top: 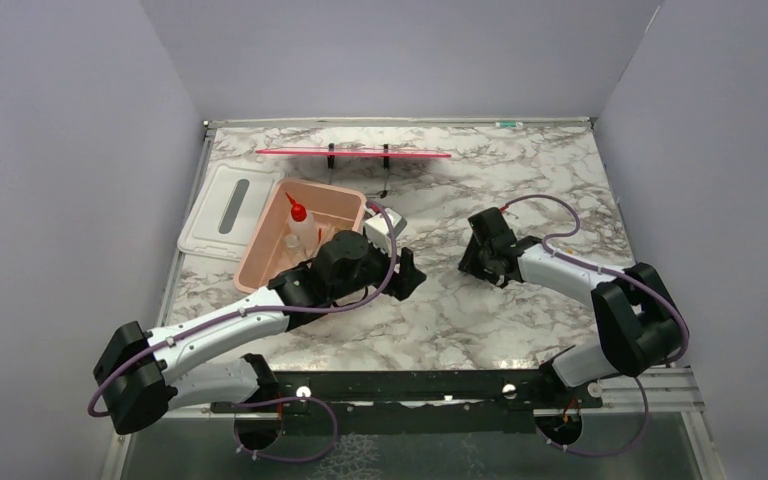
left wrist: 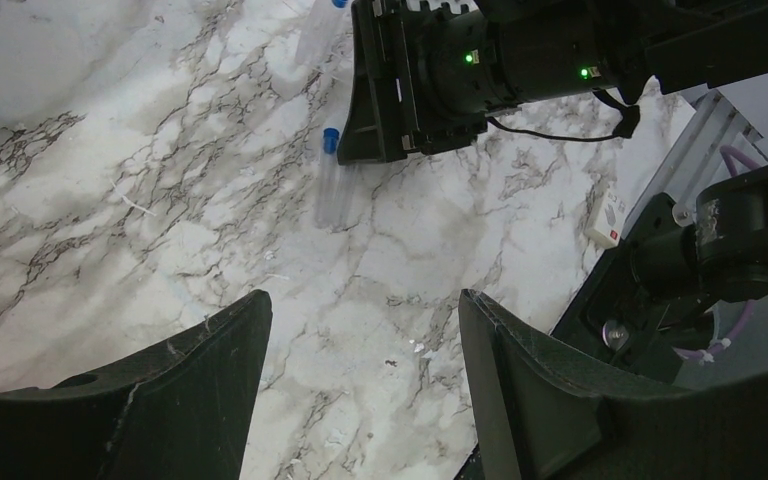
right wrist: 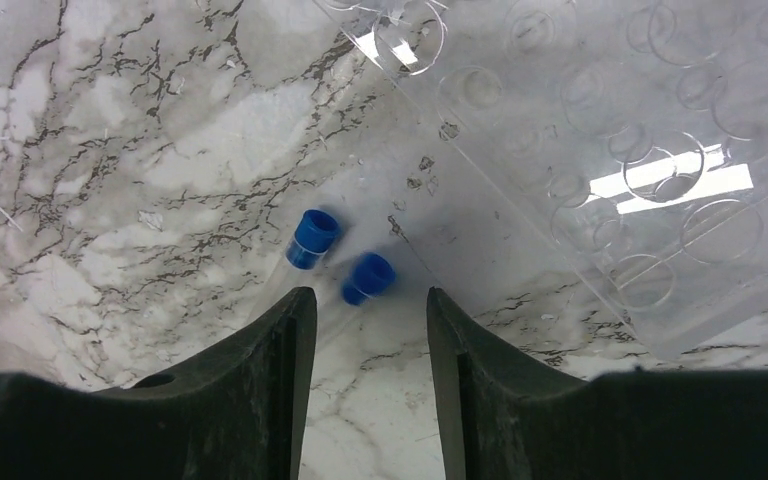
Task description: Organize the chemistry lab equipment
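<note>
Top view: left gripper (top: 407, 272) is raised over the marble table (top: 520, 190), just right of the pink tub (top: 335, 203). Squeeze bottle (top: 300, 224), red nozzle up, stands inside the tub. White lid (top: 222, 210) lies flat against the tub's left side. Right gripper (top: 475, 258) is down at the table mid-right, facing the left one, with a small gap between them. Thin red strip (top: 355, 153) is on two black stands at the back. Can't make out finger state or tubes from here.

Left wrist: fingers (left wrist: 215, 390) spread wide, nothing between them, only bare marble below. One of the blue-capped tubes (left wrist: 330, 185) lies flat on the table ahead, just beside the right gripper's black body.

Right wrist: fingers (right wrist: 260, 390) parted with a narrow gap. Two blue-capped tubes lie side by side on the marble, caps pointing away from the wrist. The right-hand one runs into the gap, with no contact with the pads visible. The left-hand one runs under the left finger. Clear rack (right wrist: 610, 150) with round holes lies just beyond, near the caps.
</note>
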Controlling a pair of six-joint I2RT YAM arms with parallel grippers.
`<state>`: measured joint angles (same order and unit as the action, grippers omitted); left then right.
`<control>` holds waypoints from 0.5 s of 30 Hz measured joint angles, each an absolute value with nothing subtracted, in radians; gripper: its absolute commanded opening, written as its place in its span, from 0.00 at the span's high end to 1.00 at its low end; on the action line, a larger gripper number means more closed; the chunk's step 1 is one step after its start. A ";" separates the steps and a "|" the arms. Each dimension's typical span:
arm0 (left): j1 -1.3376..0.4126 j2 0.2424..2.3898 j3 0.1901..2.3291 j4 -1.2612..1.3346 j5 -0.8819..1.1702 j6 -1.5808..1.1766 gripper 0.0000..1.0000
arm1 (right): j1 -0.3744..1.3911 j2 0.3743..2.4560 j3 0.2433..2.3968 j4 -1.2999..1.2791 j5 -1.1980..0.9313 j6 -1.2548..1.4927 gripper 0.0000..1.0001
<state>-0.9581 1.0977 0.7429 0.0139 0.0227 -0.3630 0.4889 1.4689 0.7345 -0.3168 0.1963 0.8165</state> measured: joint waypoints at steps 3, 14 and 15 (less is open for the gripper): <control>-0.958 1.104 0.743 0.014 0.023 -0.363 0.29 | 0.489 1.478 0.737 -0.307 0.197 0.819 0.55; -0.958 1.121 0.743 0.014 0.023 -0.364 0.29 | 0.489 1.495 0.748 -0.307 0.198 0.810 0.70; -0.958 1.121 0.743 0.014 0.023 -0.366 0.29 | 0.489 1.496 0.749 -0.307 0.199 0.809 0.72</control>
